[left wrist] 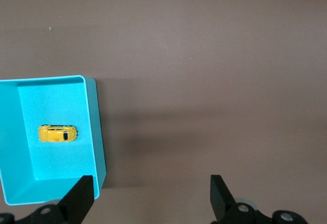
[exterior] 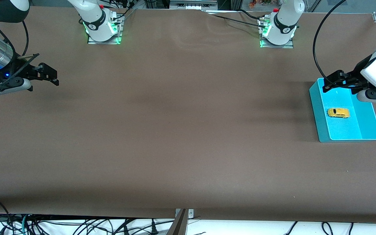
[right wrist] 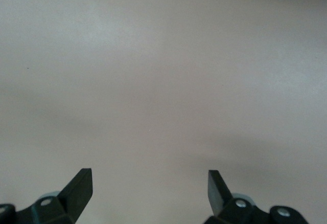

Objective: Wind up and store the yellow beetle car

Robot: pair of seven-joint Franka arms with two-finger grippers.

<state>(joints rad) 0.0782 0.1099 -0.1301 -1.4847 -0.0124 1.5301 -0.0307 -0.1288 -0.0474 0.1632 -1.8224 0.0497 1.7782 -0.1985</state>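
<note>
Tiny bright-yellow beetle toy car (exterior: 338,113) lies inside turquoise plastic bin (exterior: 318,107) at left arm's table end. Left gripper (exterior: 333,81) over bin's edge, fingers wide apart, empty. Right gripper (exterior: 49,75) over bare brown table (exterior: 175,130) at right arm's end, likewise spread, empty.

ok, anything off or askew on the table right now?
Nothing stands out. The yellow beetle car sits upright on its wheels in the turquoise bin. The left gripper hangs open over the bin; the right gripper waits open.

No legible text, labels or nos. anywhere (arm base logos unreadable).
</note>
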